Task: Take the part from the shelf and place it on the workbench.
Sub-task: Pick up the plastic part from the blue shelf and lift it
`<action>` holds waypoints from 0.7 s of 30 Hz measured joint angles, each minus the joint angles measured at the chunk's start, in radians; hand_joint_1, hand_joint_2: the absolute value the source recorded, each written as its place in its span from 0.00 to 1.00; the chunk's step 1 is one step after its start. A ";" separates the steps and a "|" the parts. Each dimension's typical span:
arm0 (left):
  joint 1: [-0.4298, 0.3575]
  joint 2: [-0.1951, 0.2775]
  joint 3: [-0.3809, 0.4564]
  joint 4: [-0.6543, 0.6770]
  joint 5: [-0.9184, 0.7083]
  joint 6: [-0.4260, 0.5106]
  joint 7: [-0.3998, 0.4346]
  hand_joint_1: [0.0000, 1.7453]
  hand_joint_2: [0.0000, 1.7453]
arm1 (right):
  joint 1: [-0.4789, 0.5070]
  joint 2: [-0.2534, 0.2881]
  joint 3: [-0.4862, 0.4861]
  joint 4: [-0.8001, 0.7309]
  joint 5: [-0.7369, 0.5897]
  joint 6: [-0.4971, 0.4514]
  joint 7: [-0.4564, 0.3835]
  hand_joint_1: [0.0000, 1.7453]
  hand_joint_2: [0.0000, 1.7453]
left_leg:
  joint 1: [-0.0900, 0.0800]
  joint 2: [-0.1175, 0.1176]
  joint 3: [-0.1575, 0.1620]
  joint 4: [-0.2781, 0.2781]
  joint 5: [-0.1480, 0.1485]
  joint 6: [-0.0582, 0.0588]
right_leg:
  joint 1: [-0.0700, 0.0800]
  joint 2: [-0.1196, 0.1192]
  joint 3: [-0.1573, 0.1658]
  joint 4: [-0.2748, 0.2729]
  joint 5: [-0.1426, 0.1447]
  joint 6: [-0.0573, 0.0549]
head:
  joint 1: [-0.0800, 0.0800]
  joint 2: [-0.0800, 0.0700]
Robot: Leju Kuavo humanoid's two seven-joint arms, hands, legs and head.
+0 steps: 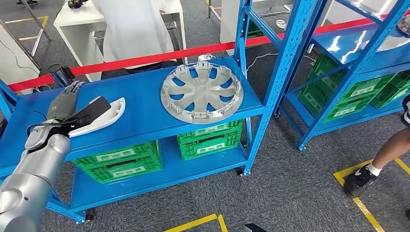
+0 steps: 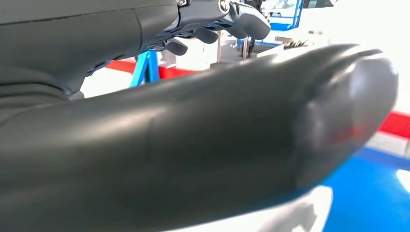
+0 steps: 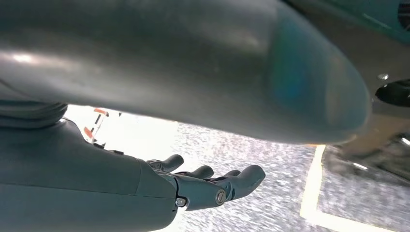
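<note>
A white curved part lies on the top level of the blue shelf, toward its left side. My left hand hovers at the part's left end, its dark thumb lying across the part and its fingers stretched toward the back. In the left wrist view the thick thumb spans the picture above a strip of the white part, and the fingers stay apart from it with nothing between. My right hand hangs over the grey floor, fingers loosely spread and holding nothing.
A silver wheel cover lies on the same shelf level to the right. Green crates fill the lower level. A red barrier tape runs behind, with a person in white beyond. A second blue shelf and a person's leg are at right.
</note>
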 joint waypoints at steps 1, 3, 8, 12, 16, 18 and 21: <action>-0.001 0.000 0.000 0.000 0.000 0.000 0.000 0.00 0.00 | 0.000 0.000 0.000 0.001 0.000 0.000 -0.003 0.00 0.00 | -0.002 -0.002 0.006 0.002 -0.010 -0.006 | 0.000 -0.003 0.003 -0.020 0.042 -0.008 | 0.000 0.000; -0.004 0.000 0.000 -0.002 0.004 -0.005 0.000 0.00 0.00 | -0.002 0.001 0.000 0.001 -0.001 0.000 -0.005 0.00 0.00 | -0.004 -0.004 0.014 0.006 -0.019 -0.018 | 0.002 -0.005 0.011 -0.023 0.054 -0.029 | -0.002 0.000; -0.008 0.000 -0.001 -0.002 0.034 -0.056 -0.002 0.00 0.00 | -0.006 -0.001 -0.002 0.001 -0.008 -0.001 0.003 0.00 0.00 | 0.002 0.014 -0.091 0.187 -0.077 -0.040 | 0.000 0.000 0.032 -0.033 0.049 -0.054 | -0.008 0.000; 0.004 0.001 -0.001 0.002 0.065 -0.132 -0.007 0.00 0.00 | -0.004 -0.001 -0.004 0.001 -0.011 -0.001 0.004 0.00 0.00 | 0.004 0.015 -0.185 0.254 -0.054 -0.039 | 0.002 0.002 0.049 -0.033 0.031 -0.059 | -0.008 0.000; 0.002 0.010 -0.001 0.003 0.082 -0.179 -0.025 0.00 0.00 | -0.004 -0.001 -0.004 0.001 -0.011 0.000 0.001 0.00 0.00 | -0.007 0.020 -0.113 0.024 0.071 -0.015 | 0.005 0.004 0.067 -0.033 0.014 -0.050 | -0.010 0.000; 0.002 0.015 -0.002 0.004 0.091 -0.195 -0.033 0.00 0.00 | -0.003 -0.001 -0.005 0.002 -0.011 0.001 0.003 0.00 0.00 | -0.009 0.020 -0.103 0.005 0.068 -0.015 | 0.008 0.004 0.066 -0.033 0.009 -0.045 | -0.011 0.000; 0.004 0.019 -0.002 0.005 0.097 -0.202 -0.037 0.00 0.00 | -0.002 -0.002 -0.005 0.002 -0.011 0.001 0.006 0.00 0.00 | -0.007 0.016 -0.101 0.002 0.083 -0.022 | 0.010 0.003 0.069 -0.037 0.008 -0.049 | -0.011 0.000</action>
